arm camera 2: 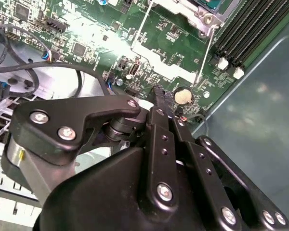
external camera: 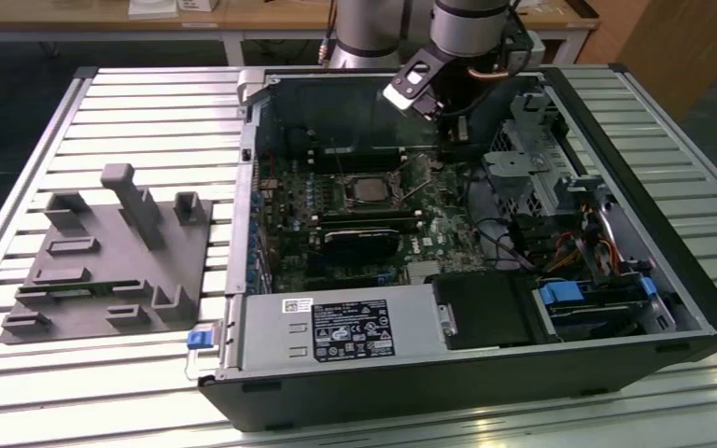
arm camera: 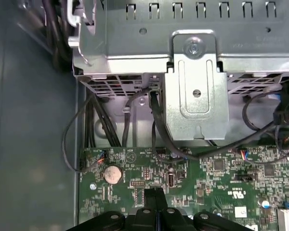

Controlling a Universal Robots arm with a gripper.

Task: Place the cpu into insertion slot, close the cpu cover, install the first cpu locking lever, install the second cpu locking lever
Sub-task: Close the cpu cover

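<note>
Jaws, closed on nothing, hover near the cpu point(external camera: 368, 190) lying in the insertion slot point(external camera: 344, 189).

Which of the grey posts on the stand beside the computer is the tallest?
The middle post on the grey stand: it rises well above the shorter posts either side of it.

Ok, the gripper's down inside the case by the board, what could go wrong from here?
1. The gripper hangs close over the motherboard beside the coin cell; a small drop could hit parts.
2. Loose cables lie near it and could snag.
3. A thin locking lever stands nearby; a sideways brush might bend it.
</note>
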